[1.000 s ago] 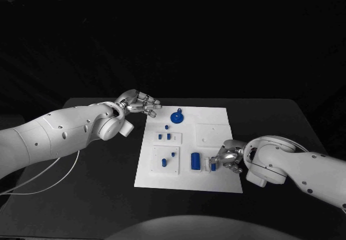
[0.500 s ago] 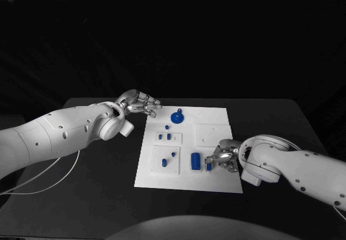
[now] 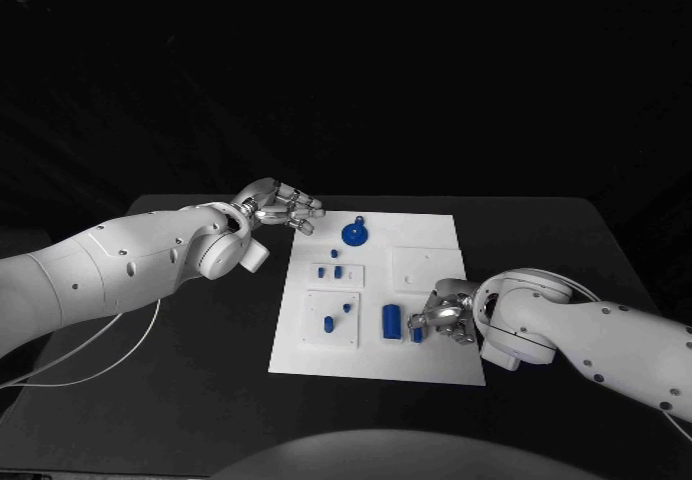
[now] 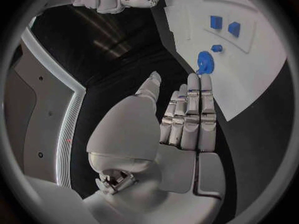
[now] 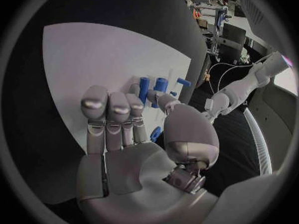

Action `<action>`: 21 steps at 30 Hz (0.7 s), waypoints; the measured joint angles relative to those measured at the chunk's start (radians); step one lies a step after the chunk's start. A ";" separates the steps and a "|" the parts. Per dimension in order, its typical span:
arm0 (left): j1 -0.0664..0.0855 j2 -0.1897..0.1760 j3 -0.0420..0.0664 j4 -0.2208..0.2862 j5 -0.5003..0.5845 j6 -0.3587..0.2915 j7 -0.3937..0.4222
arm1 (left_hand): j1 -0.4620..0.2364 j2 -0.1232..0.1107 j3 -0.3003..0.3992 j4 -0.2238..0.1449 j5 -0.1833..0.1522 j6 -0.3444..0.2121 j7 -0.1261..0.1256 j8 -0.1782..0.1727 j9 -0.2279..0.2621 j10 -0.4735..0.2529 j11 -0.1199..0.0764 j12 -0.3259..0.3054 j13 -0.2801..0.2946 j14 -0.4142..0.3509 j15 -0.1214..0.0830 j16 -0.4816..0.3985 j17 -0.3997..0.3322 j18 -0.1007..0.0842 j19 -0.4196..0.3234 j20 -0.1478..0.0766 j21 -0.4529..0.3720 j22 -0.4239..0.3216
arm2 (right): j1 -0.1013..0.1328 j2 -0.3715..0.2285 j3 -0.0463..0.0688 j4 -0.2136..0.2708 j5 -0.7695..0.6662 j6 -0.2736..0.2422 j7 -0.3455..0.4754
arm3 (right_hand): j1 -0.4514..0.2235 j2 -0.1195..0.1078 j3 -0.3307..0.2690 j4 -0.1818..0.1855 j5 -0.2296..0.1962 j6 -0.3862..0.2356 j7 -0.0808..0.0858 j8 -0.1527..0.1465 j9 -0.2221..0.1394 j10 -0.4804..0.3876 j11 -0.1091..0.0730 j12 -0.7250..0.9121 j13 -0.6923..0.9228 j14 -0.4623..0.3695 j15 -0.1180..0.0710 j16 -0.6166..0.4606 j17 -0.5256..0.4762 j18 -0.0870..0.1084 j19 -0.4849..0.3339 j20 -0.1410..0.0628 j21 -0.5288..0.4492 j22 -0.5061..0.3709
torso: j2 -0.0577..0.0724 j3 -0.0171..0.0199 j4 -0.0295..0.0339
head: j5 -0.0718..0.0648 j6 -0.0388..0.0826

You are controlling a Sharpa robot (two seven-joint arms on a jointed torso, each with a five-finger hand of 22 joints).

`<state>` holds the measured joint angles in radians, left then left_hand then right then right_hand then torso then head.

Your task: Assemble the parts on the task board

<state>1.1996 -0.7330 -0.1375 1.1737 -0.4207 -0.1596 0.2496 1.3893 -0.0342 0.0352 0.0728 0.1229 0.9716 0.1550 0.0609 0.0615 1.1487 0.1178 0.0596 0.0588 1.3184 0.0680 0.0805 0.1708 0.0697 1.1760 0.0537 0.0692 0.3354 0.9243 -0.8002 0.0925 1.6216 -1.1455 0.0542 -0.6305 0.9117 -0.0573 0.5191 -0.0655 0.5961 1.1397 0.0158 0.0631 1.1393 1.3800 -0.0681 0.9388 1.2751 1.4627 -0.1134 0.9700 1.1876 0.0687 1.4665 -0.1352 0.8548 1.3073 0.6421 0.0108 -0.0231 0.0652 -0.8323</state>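
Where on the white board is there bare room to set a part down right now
The task board looks bare along its near edge, below the long blue part. The far right corner past the round blue part also looks free. It is crowded mid-board: small blue pieces on the left side, and the right hand over the right edge. The left hand hovers by the far left corner.

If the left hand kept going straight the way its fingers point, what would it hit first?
Most likely the round blue part, which sits on the board just past the left hand's fingertips. Depth is unclear, so the hand might pass above it.
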 measured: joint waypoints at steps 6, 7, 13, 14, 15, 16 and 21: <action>0.000 0.000 0.000 0.000 0.000 0.001 -0.001 | 0.000 0.000 0.000 0.000 0.000 0.000 0.000 0.000 0.000 0.000 0.000 0.000 0.000 0.000 0.000 0.000 0.000 0.000 0.000 0.000 0.000 0.000 | 0.001 0.004 -0.002 -0.003 -0.014 0.004 0.003 | 0.015 0.012 -0.026 -0.026 -0.091 0.000 -0.002 0.006 -0.004 0.000 0.000 0.000 -0.001 0.000 0.000 -0.004 -0.001 0.000 0.000 0.000 -0.003 0.000 | 0.000 0.0001 0.0001 | 0.001 -0.001; 0.000 0.000 0.000 0.000 0.000 0.001 -0.001 | 0.000 0.000 0.000 0.000 0.000 0.000 0.000 0.000 0.000 0.000 0.000 0.000 0.000 0.000 0.000 0.000 0.000 0.000 0.000 0.000 0.000 0.000 | 0.001 0.004 -0.002 -0.003 -0.015 0.004 0.003 | 0.017 0.011 -0.029 -0.029 -0.108 0.000 -0.002 0.007 -0.009 0.000 0.000 0.000 -0.001 0.000 0.000 -0.004 -0.001 0.000 0.000 0.000 -0.003 0.000 | 0.000 0.0000 0.0001 | 0.001 -0.001; 0.000 0.000 0.000 0.000 0.000 0.002 -0.003 | 0.000 0.000 0.000 0.000 0.000 0.000 0.000 0.000 0.000 0.000 0.000 0.000 0.000 0.000 0.000 0.000 0.000 0.000 0.000 0.000 0.000 0.000 | 0.001 0.006 -0.004 -0.007 -0.018 0.002 0.004 | 0.021 0.013 -0.032 -0.031 -0.217 0.001 -0.002 0.007 -0.047 0.000 0.000 0.000 -0.001 0.000 0.000 -0.004 -0.002 0.000 0.000 0.000 -0.007 0.000 | 0.000 0.0000 0.0003 | 0.002 0.000; 0.000 0.000 0.000 0.000 0.000 0.002 -0.003 | 0.000 0.000 0.000 0.000 0.000 0.000 0.000 0.000 0.000 0.000 0.000 0.000 0.000 0.000 0.000 0.000 0.000 0.000 0.000 0.000 0.000 0.000 | 0.001 0.006 -0.004 -0.007 -0.018 0.002 0.004 | 0.021 0.013 -0.031 -0.032 -0.227 0.002 -0.004 0.007 -0.052 0.000 0.000 0.000 -0.001 0.000 0.000 -0.004 -0.002 0.000 0.000 0.000 -0.007 0.000 | 0.000 0.0001 0.0003 | 0.002 0.000; 0.000 0.000 0.000 0.000 0.000 0.002 -0.003 | 0.000 0.000 0.000 0.000 0.000 0.000 0.000 0.000 0.000 0.000 0.000 0.000 0.000 0.000 0.000 0.000 0.000 0.000 0.000 0.000 0.000 0.000 | 0.001 0.006 -0.004 -0.007 -0.018 0.002 0.005 | 0.021 0.013 -0.022 -0.041 -0.241 0.004 -0.006 0.007 -0.059 0.000 0.000 0.000 -0.001 0.000 0.000 -0.004 -0.002 0.000 0.000 0.000 -0.007 0.000 | 0.000 0.0000 0.0003 | 0.002 0.000; 0.000 0.000 0.000 0.000 0.000 0.002 -0.003 | 0.000 0.000 0.000 0.000 0.000 0.000 0.000 0.000 0.000 0.000 0.000 0.000 0.000 0.000 0.000 0.000 0.000 0.000 0.000 0.000 0.000 0.000 | 0.001 0.006 -0.004 -0.007 -0.017 0.001 0.005 | 0.021 0.013 -0.010 -0.053 -0.248 0.006 -0.008 0.007 -0.066 0.000 0.000 0.000 -0.001 0.000 0.000 -0.004 -0.002 0.000 0.000 0.000 -0.007 0.000 | 0.000 0.0000 0.0004 | 0.002 0.000; 0.000 0.000 0.000 -0.001 0.000 0.003 -0.004 | 0.000 0.000 0.000 0.000 0.000 0.000 0.000 0.000 0.000 0.000 0.000 0.000 0.000 0.000 0.000 0.000 0.000 0.000 0.000 0.000 0.000 0.000 | 0.001 0.006 -0.005 -0.008 -0.015 -0.001 0.006 | 0.016 0.008 -0.010 -0.053 -0.263 0.006 -0.008 0.007 -0.081 0.002 -0.002 0.000 -0.001 0.000 0.000 -0.004 -0.002 0.000 0.000 0.000 -0.007 0.000 | 0.000 -0.0003 0.0005 | 0.003 -0.002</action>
<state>1.1996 -0.7332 -0.1375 1.1732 -0.4205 -0.1565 0.2459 1.3893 -0.0342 0.0352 0.0728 0.1229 0.9716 0.1550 0.0609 0.0615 1.1487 0.1178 0.0596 0.0588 1.3184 0.0679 0.0805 0.1707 0.0697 1.1759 0.0537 0.0692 0.3356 0.9249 -0.7945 0.0878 1.6134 -1.1603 0.0536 -0.6240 0.9279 -0.0490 0.5093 -0.1189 0.3331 1.1452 0.0082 0.0697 1.0583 1.3819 -0.0697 0.9390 1.2740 1.4628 -0.1133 0.9660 1.1857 0.0687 1.4665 -0.1352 0.8476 1.3073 0.6424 0.0105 -0.0226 0.0678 -0.8340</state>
